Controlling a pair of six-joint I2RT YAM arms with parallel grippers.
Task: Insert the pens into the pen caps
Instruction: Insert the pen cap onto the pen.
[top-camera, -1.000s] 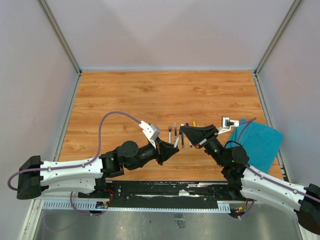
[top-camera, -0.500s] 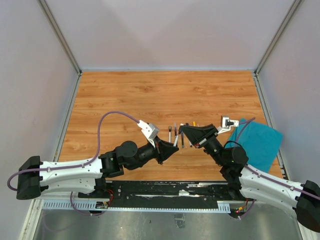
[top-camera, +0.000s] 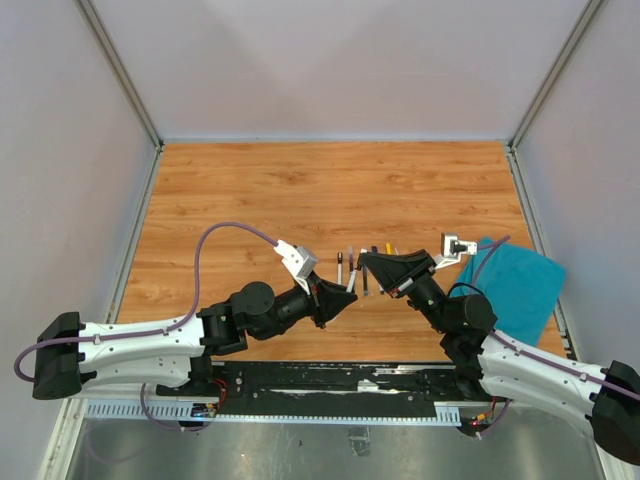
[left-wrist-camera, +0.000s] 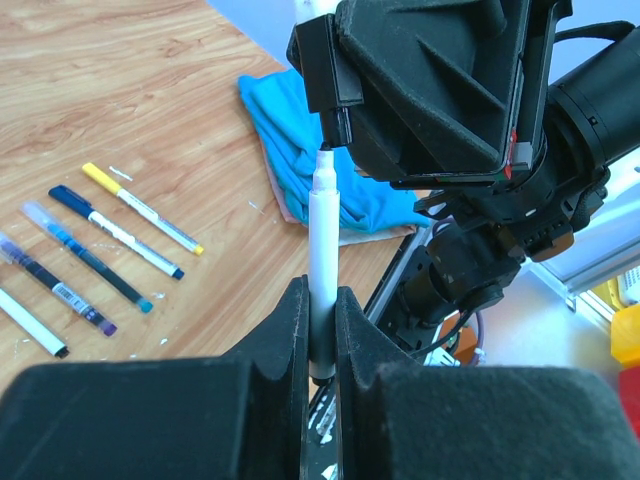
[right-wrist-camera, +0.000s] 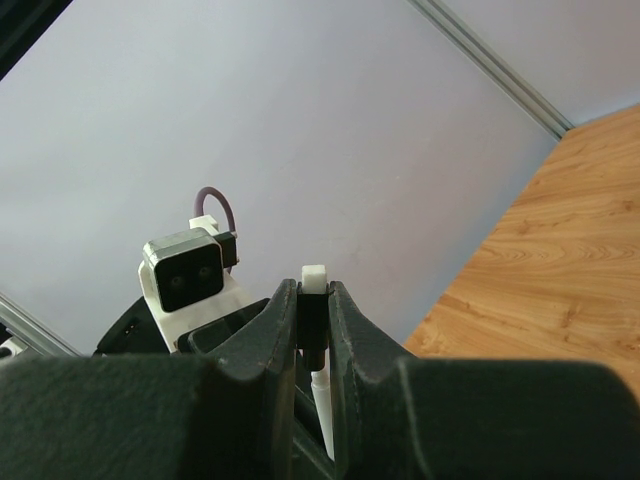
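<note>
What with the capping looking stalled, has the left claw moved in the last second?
No: the left claw sits at the same spot against the row of pens, no visible shift.

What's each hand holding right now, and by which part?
The left hand grips a white pen by its rear barrel. The right hand pinches a black pen cap by its sides.
</note>
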